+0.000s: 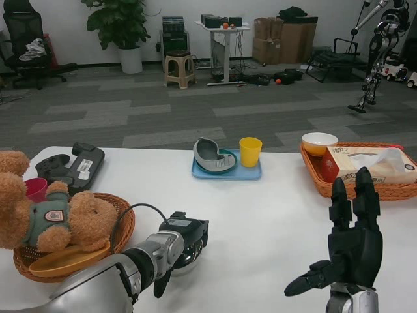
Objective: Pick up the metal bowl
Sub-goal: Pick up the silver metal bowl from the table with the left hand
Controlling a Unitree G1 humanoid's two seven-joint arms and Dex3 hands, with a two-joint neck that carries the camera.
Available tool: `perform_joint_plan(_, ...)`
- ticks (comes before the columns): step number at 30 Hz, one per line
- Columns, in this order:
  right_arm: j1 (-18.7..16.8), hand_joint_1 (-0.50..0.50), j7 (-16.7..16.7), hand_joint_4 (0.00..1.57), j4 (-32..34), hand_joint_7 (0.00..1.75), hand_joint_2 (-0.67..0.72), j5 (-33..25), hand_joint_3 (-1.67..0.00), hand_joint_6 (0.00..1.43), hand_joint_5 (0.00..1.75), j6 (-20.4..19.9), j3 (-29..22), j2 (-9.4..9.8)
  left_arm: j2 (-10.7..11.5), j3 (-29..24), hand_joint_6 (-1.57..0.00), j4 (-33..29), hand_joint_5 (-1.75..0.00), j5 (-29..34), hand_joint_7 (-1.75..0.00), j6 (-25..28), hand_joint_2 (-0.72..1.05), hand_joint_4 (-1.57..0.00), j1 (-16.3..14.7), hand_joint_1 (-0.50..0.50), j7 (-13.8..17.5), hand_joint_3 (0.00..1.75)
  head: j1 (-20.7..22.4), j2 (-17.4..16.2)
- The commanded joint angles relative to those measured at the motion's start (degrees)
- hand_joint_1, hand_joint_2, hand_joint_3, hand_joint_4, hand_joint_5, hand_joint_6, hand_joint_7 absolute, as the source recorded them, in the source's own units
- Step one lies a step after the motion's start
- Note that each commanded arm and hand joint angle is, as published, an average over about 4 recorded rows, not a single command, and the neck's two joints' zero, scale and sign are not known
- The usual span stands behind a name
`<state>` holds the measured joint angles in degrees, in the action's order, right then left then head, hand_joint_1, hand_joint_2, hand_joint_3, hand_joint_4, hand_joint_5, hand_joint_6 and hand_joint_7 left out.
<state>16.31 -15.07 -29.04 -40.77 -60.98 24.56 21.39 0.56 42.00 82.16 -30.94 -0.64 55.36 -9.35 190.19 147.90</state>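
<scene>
The robot's left hand reaches over the metal bowl on the white table, the bowl showing only as a sliver of shiny rim directly beneath the fingers and largely hidden by the hand. Whether those fingers are clamped on the rim or merely resting over it cannot be told from this angle; they curl downward over the bowl. The step in hand appears to be the grasp itself, with the lift not yet begun, since the bowl sits on the table. The next move would call for a firm hold on the rim, then a straight rise clear of the wicker basket with the teddy bear just outside the fingers on the arm's side. The right hand waits well apart, upright, its fingers spread and holding nothing. Far beyond the left fingertips stand a blue tray with a yellow cup, and a second basket holding a tissue box.
</scene>
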Motion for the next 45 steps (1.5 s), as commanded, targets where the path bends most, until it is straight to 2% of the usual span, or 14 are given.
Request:
perform_joint_plan(1,-0.79,0.08,-0.23,0.00,0.78,0.10,0.72,-0.58,0.00,0.00,0.00,-0.36,-0.13,0.41,0.06,-0.04,-0.48,1.55,-1.36,-0.38,-1.61,0.51,1.05,-0.07,-5.02,-0.50,2.86,0.50,0.15,-0.17)
perform_joint_plan(3,-0.90,0.08,-0.23,0.00,0.82,0.07,0.72,-0.73,0.00,0.00,0.00,-0.36,-0.13,0.41,0.23,-0.10,-0.47,1.49,-1.62,-0.46,-1.61,0.31,1.05,-0.21,-5.44,-0.50,2.84,0.59,0.28,-0.44)
perform_joint_plan(5,-0.92,0.08,-0.23,0.00,0.82,0.09,0.72,-0.84,0.00,0.00,0.00,-0.36,-0.13,0.41,0.41,-0.78,-0.45,1.40,-1.75,-0.40,-1.61,-0.08,1.05,-0.34,-5.84,-0.50,2.80,0.65,0.35,-0.62)
perform_joint_plan(8,-0.92,0.08,-0.16,0.00,0.82,0.10,0.72,-0.89,0.00,0.00,0.00,-0.36,-0.13,0.41,0.61,-1.49,-0.37,1.22,-1.75,-0.27,-1.61,-0.48,1.05,-0.45,-6.12,-0.50,2.75,0.87,0.50,-0.73)
perform_joint_plan(11,-0.92,0.08,-0.16,0.00,0.82,0.07,0.72,-0.91,0.00,0.00,0.00,-0.36,-0.13,0.41,0.76,-1.47,-0.37,1.13,-1.75,-0.33,-1.64,-0.50,1.05,-0.52,-6.15,-0.50,2.73,1.05,0.53,-0.78)
perform_joint_plan(14,-0.92,0.09,-0.23,0.00,0.82,0.07,0.72,-0.97,0.00,0.00,0.00,-0.36,-0.13,0.41,0.94,-1.05,-0.37,1.02,-1.75,-1.10,-1.68,-0.50,1.05,-0.68,-6.19,-0.50,2.62,1.22,0.57,-0.87)
perform_joint_plan(18,-0.92,0.12,-0.18,0.00,0.82,0.07,0.72,-1.06,0.00,0.00,0.00,-0.36,-0.13,0.41,1.38,-0.78,-0.37,0.28,-1.75,-2.38,-1.68,-0.24,1.05,-0.97,-6.28,-0.50,2.62,1.55,0.65,-0.99)
perform_joint_plan(21,-0.92,0.12,-0.16,0.00,0.82,0.07,0.72,-1.13,0.00,0.00,0.00,-0.36,-0.13,0.41,1.73,-0.89,-0.39,-0.56,-1.75,-2.33,-1.68,-0.02,1.05,-1.08,-6.39,-0.50,2.69,1.70,0.69,-1.11)
perform_joint_plan(28,-1.01,0.17,-0.14,0.00,0.74,0.07,0.72,-1.33,0.00,0.00,0.00,-0.36,-0.13,0.41,2.47,-0.81,-0.54,-2.05,-1.75,-2.53,-1.68,-0.11,1.05,-1.14,-6.21,-0.50,2.93,1.75,0.37,-0.95)
perform_joint_plan(32,-1.21,0.17,-0.14,0.00,0.74,0.07,0.72,-1.48,0.00,0.00,0.00,-0.36,-0.13,0.41,2.58,-0.59,-0.66,-2.10,-1.75,-3.36,-1.68,0.05,1.05,-1.46,-6.06,-0.50,3.19,1.59,0.25,-0.91)
perform_joint_plan(33,-1.28,0.17,-0.14,0.00,0.74,0.07,0.72,-1.50,0.00,0.00,0.00,-0.36,-0.13,0.41,2.61,-0.52,-0.73,-2.10,-1.75,-3.74,-1.68,0.07,1.05,-1.48,-6.06,-0.50,3.28,1.57,0.26,-0.92)
perform_joint_plan(41,-1.52,0.18,-0.14,0.00,0.74,0.07,0.72,-1.59,0.00,0.00,0.00,-0.36,-0.15,0.41,2.78,-0.81,-1.11,-4.23,-1.75,-5.21,-1.68,0.11,1.05,-1.50,-6.39,-0.50,3.70,1.64,0.41,-1.01)
perform_joint_plan(45,-1.80,0.21,-0.14,0.00,0.78,0.07,0.72,-1.63,0.00,0.00,0.00,-0.36,-0.22,0.41,3.05,-1.00,-1.13,-5.39,-1.75,-5.23,-1.68,0.11,1.05,-1.51,-6.54,-0.50,3.72,1.66,0.34,-0.92)
